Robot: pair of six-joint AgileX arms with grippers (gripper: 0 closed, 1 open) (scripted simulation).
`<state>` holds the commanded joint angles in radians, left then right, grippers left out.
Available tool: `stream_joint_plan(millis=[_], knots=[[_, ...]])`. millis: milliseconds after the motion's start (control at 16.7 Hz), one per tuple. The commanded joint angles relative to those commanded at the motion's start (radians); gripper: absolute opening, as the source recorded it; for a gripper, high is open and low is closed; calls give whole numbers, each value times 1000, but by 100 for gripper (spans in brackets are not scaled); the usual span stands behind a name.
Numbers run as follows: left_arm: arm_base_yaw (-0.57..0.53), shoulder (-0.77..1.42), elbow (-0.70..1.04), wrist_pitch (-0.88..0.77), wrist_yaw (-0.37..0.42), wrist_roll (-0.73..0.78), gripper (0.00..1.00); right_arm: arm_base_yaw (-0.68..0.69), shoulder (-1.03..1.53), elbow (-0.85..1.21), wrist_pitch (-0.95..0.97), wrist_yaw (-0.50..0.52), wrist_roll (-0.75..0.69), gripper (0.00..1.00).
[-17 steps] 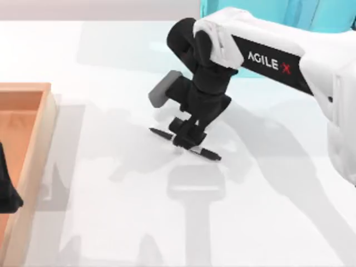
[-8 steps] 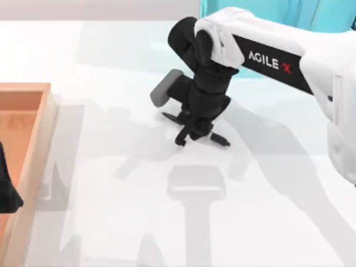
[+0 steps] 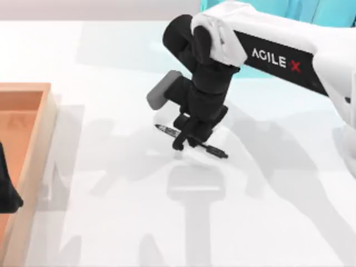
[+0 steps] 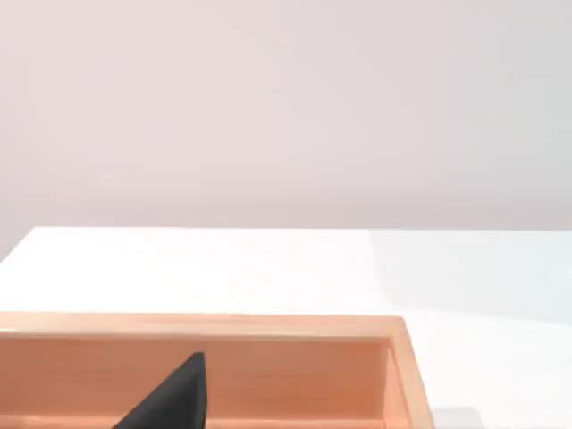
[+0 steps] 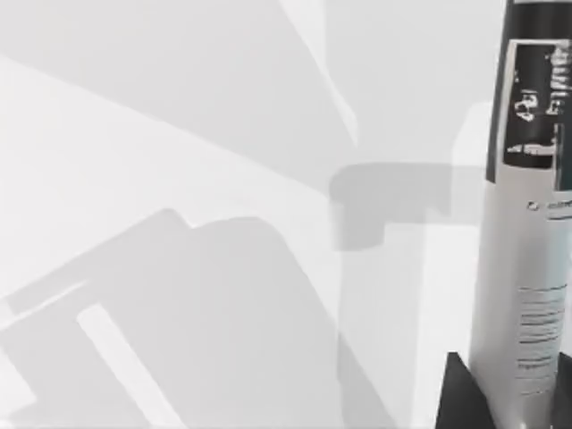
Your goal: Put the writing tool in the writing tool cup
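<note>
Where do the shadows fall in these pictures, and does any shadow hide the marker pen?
Top view: soft grey shadows of the arm spread over the white table around the right gripper; the marker pen stays readable. Right wrist view: broad angular shadows cross the table, the pen's label evenly lit. Left wrist view: wooden tray evenly lit.

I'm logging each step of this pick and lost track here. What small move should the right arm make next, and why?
Probably lift a little higher. The right gripper appears shut on the marker pen near the table's middle, and the right wrist view shows the pen's labelled barrel between the fingers. No cup is in sight, so clearing the surface comes first. The left gripper sits parked over the wooden tray.
</note>
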<state>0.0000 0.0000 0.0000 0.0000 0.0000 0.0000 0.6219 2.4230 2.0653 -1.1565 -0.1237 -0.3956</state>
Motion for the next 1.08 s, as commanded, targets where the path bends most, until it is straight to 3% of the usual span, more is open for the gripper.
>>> stream_joint_plan(millis=[480,900,1080], knots=[[0,0,0,0,0,0,100,159,-438,-254,-135,10,153,0],[0,0,0,0,0,0,100,172,-462,-267,-143,9,165,0],[0,0,0,0,0,0,100,117,-454,-284,-95,-55,135,0]])
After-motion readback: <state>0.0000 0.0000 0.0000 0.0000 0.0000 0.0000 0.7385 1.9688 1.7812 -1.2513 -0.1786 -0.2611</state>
